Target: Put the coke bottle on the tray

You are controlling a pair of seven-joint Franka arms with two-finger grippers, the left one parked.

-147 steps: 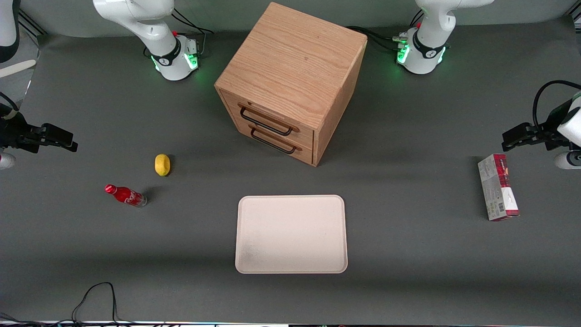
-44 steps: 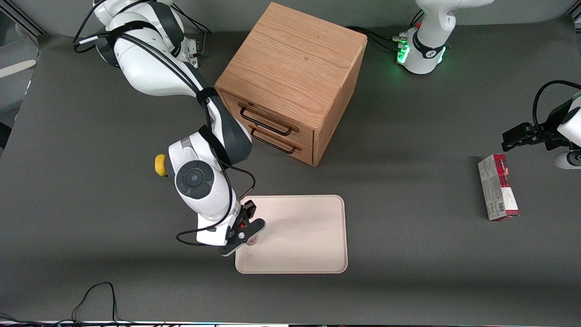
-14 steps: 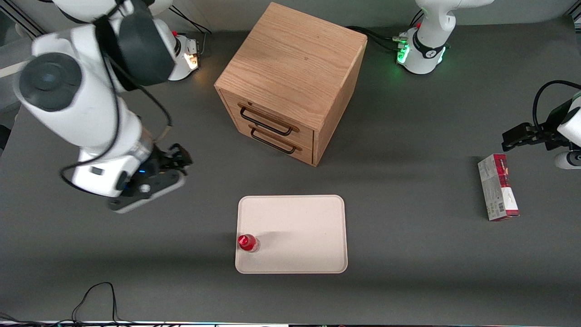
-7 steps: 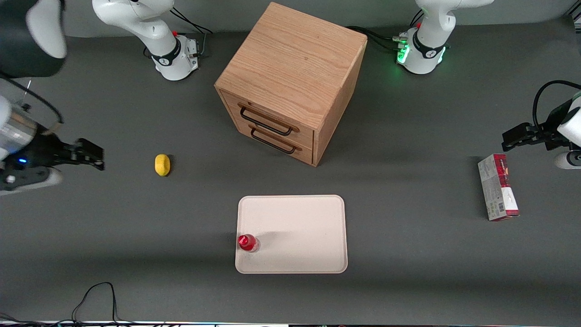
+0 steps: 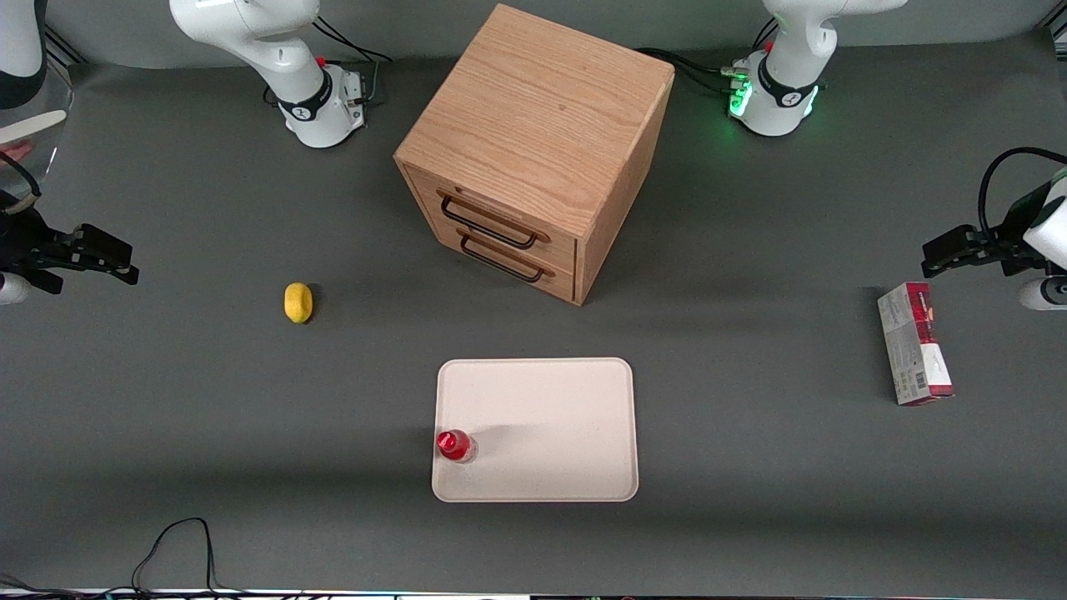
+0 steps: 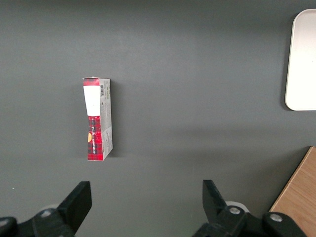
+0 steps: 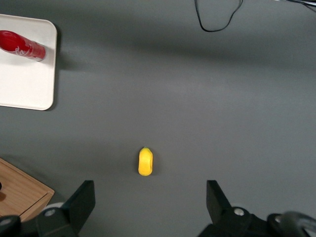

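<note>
The small red coke bottle (image 5: 455, 445) stands upright on the cream-white tray (image 5: 550, 433), close to the tray's edge toward the working arm's end; it also shows red against the tray (image 7: 24, 74) as the bottle (image 7: 22, 45) in the right wrist view. My gripper (image 5: 104, 254) hangs high at the working arm's end of the table, well away from the tray. It is open with nothing between its black fingers (image 7: 81, 202).
A yellow lemon (image 5: 298, 302) lies on the dark table between my gripper and the wooden two-drawer cabinet (image 5: 533, 150). A red-and-white carton box (image 5: 914, 343) lies toward the parked arm's end. A black cable (image 5: 179, 546) loops at the near table edge.
The bottle went from lying on the table near the lemon to standing on the tray. My gripper let it go and has since withdrawn to the working arm's end.
</note>
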